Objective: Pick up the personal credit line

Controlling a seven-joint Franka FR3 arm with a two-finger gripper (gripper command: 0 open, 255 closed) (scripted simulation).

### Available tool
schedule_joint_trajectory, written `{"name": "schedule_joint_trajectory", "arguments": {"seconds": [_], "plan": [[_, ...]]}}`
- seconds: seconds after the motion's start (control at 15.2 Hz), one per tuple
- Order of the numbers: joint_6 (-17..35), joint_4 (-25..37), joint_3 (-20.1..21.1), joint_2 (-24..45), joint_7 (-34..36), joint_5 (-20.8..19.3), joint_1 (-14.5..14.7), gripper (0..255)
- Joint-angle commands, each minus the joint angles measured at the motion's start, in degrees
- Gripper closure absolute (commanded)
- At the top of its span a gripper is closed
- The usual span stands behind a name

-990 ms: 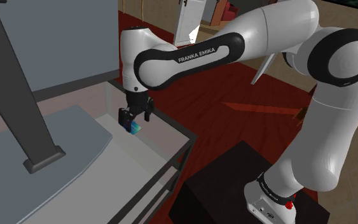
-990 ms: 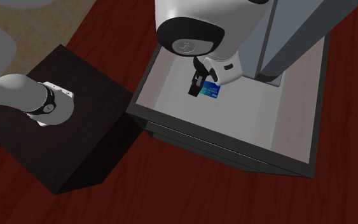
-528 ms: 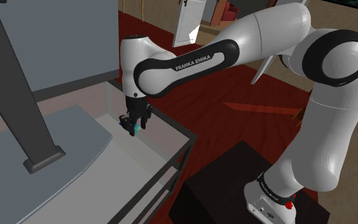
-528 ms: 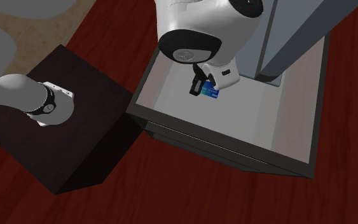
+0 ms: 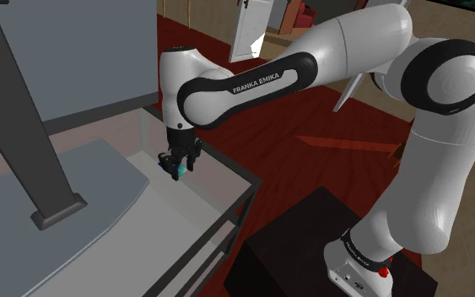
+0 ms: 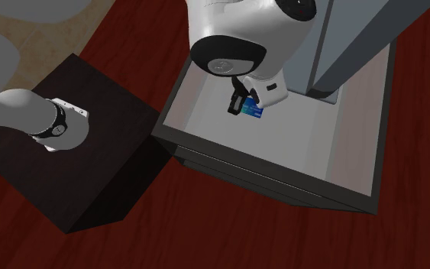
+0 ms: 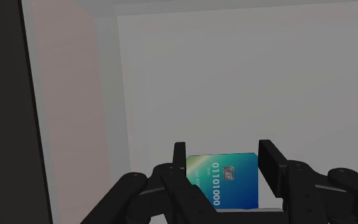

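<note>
Between the black fingers of the gripper (image 7: 222, 156): blue-green credit card (image 7: 225, 184), pinched by two opposite edges, claw closed down to card width. Position is low inside the open drawer, near its rim on the side of the stand (image 6: 98, 160). Grasp looks done. Can't tell whether the card is clear of the surface. Left to do: a straight lift. The risk is slip on those thin edges.
</note>
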Motion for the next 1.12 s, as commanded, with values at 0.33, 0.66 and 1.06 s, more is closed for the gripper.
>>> {"name": "schedule_joint_trajectory", "arguments": {"seconds": [0.33,0.66,1.06], "plan": [[-3.85,1.87,0.41,-1.96,-0.34,0.93,-0.28,255],[-7.22,3.90,0.66,-3.41,-0.56,1.57,-0.46,255],[-10.08,5.84,0.83,-4.42,-0.68,2.01,-0.56,255]]}}
